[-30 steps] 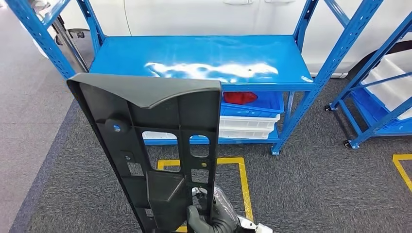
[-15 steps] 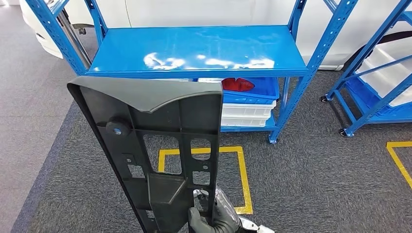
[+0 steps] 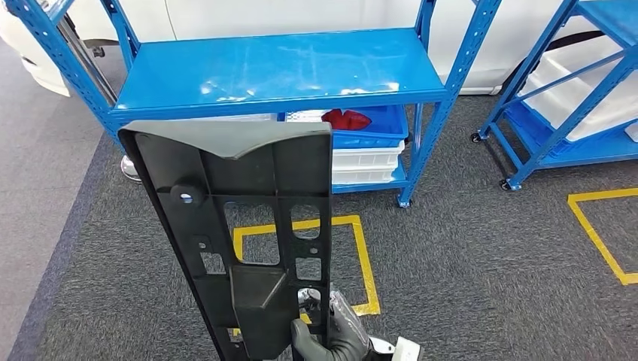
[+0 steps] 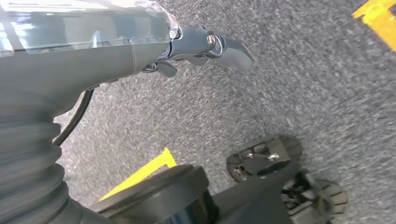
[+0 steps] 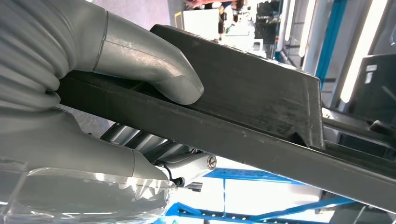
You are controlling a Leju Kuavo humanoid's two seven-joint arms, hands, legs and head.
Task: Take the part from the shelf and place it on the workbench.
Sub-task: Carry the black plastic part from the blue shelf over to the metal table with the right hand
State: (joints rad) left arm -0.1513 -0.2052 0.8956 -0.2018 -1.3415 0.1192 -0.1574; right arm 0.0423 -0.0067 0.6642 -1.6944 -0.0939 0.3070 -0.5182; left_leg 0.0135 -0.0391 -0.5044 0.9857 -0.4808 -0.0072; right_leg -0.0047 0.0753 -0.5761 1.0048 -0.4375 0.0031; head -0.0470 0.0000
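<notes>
The part (image 3: 248, 218) is a long black plastic panel with ribs and cut-outs, held upright in front of me in the head view. My right hand (image 3: 331, 338) grips its lower end, at the bottom of the picture. In the right wrist view the thumb (image 5: 154, 70) presses on the panel's dark edge (image 5: 261, 107). My left hand (image 4: 140, 46) hangs over the grey carpet with nothing in it and its fingers apart. The blue shelf (image 3: 278, 71) stands ahead, its top board bare.
A blue bin with a red piece (image 3: 344, 119) sits on white bins on the shelf's lower level. A second blue rack (image 3: 557, 98) stands at the right. Yellow tape squares (image 3: 361, 256) mark the carpet, and another yellow outline (image 3: 594, 233) lies at the right.
The whole picture has shifted: the shelf now sits farther off and more to the left, so the camera has moved. The panel stays in my right hand's grip.
</notes>
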